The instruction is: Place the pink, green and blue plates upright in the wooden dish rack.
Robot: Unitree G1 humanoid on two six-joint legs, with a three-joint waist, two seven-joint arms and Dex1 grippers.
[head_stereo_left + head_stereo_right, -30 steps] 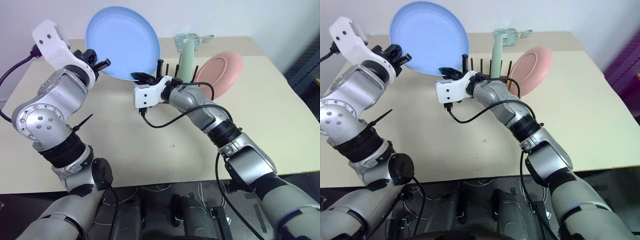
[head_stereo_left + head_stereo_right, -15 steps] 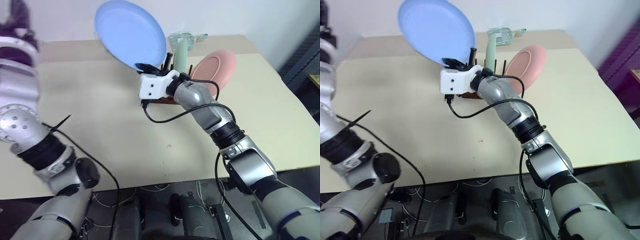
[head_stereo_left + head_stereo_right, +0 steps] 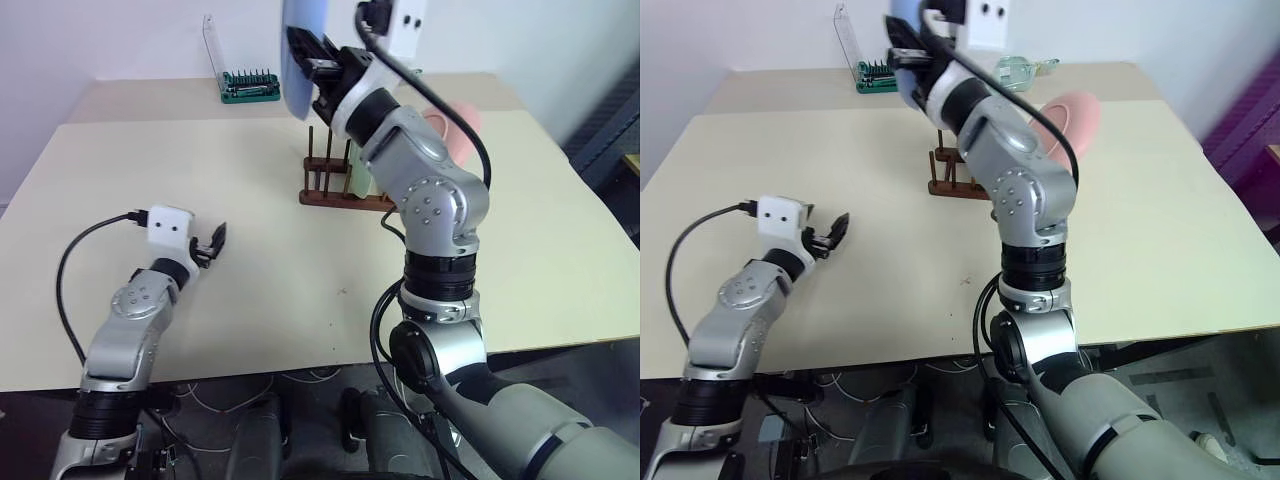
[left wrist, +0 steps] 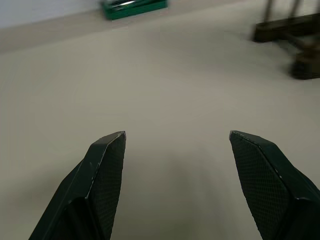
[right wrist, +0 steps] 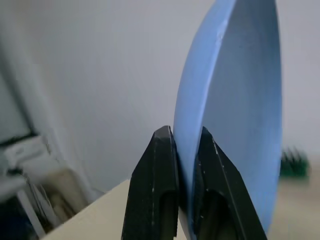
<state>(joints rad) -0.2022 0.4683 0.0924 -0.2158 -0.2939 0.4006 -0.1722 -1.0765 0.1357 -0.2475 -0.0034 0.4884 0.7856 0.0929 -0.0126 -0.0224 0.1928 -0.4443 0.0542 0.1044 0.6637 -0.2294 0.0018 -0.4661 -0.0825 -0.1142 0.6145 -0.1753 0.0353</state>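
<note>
My right gripper (image 5: 187, 145) is shut on the rim of the blue plate (image 5: 230, 100). It holds the plate (image 3: 296, 70) high and edge-on above the wooden dish rack (image 3: 335, 196). The green plate (image 3: 357, 182) stands upright between the rack's pegs, mostly hidden by my right arm. Behind that arm, at the rack's right end, the pink plate (image 3: 1077, 108) leans tilted. My left gripper (image 3: 213, 243) is open and holds nothing, low over the table's left part and well apart from the rack. Its fingers (image 4: 107, 160) stand wide.
A green screwdriver-bit holder (image 3: 250, 87) with a clear upright panel (image 3: 210, 40) sits at the table's far left edge. Bare beige tabletop (image 3: 260, 300) lies between the left gripper and the rack. The rack (image 4: 290, 32) also shows ahead of the left gripper.
The left gripper let go of the blue plate, opened and dropped to the left, low over the table. The right gripper raised the plate and rolled it on edge. The head camera view stayed about the same.
</note>
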